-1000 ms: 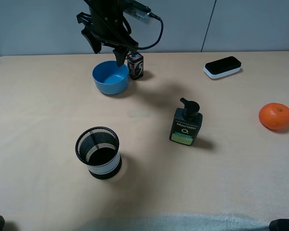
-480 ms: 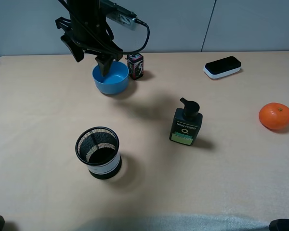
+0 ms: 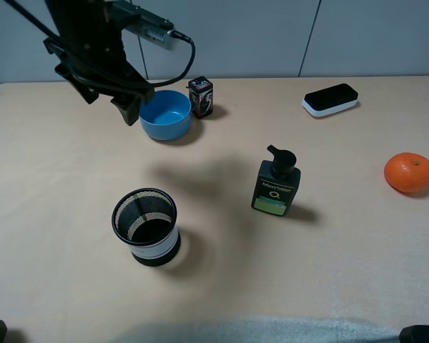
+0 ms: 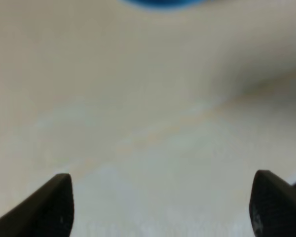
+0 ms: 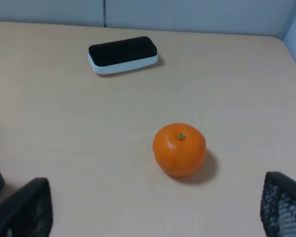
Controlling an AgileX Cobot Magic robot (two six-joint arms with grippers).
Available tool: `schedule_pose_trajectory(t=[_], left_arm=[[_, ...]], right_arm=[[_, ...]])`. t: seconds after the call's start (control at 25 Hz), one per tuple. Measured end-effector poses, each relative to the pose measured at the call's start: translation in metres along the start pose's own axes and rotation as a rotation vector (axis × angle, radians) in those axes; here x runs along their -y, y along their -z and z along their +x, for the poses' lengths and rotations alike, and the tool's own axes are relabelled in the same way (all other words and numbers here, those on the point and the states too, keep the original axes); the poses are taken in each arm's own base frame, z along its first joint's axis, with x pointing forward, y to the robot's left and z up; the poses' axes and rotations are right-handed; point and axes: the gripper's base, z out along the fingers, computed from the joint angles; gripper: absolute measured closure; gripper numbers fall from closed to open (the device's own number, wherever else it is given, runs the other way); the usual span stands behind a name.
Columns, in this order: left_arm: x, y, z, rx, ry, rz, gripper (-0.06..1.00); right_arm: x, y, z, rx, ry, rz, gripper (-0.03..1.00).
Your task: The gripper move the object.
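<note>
The blue bowl (image 3: 166, 114) stands upright at the back of the table, next to a small dark box (image 3: 201, 96). My left gripper (image 3: 106, 102) hangs above the table just left of the bowl, open and empty, with its cable and small grey box (image 3: 154, 28) above it. In the left wrist view its fingertips (image 4: 59, 202) stand wide apart over bare table, and only a sliver of the bowl (image 4: 163, 2) shows at the frame edge. My right gripper (image 5: 153, 212) is open and empty, with an orange (image 5: 179, 149) ahead of it.
A black mesh cup with a white band (image 3: 146, 226) stands front left. A dark pump bottle (image 3: 276, 184) stands in the middle. A black and white eraser (image 3: 330, 99) lies back right, and the orange (image 3: 408, 172) far right.
My left gripper has moved left and slightly nearer, from above the bowl's right rim to beside its left side. The bowl has stayed in place.
</note>
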Motion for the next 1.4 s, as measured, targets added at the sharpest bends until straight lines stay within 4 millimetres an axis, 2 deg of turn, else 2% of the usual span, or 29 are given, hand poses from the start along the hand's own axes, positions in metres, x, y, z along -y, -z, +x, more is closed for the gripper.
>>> schedule_pose_trajectory(t=[0.12,0.28,0.48,0.64,0.76,1.12,1.28,1.4], left_arm=[[-0.008,0.009,0.025,0.009,0.02,-0.001,0.22],[-0.027,0.031,0.059,0.056,0.085,-0.013,0.22],[-0.059,0.064,0.117,0.136,0.224,-0.057,0.22],[-0.073,0.089,0.16,0.262,0.37,-0.07,0.22],[-0.072,0.103,0.19,0.328,0.44,-0.08,0.22],[-0.047,0.094,0.259,0.324,0.477,-0.085,0.22],[-0.04,0.102,0.282,0.425,0.524,-0.106,0.22],[-0.034,0.109,0.291,0.486,0.527,-0.098,0.22]], right_arm=[[0.0,0.0,0.0,0.0,-0.001,-0.001,0.33],[0.0,0.0,0.0,0.0,-0.001,-0.001,0.33],[0.0,0.0,0.0,0.0,-0.001,-0.001,0.33],[0.0,0.0,0.0,0.0,-0.001,-0.001,0.33],[0.0,0.0,0.0,0.0,-0.001,-0.002,0.33],[0.0,0.0,0.0,0.0,-0.001,-0.002,0.33],[0.0,0.0,0.0,0.0,-0.001,-0.002,0.33],[0.0,0.0,0.0,0.0,-0.001,-0.002,0.33]])
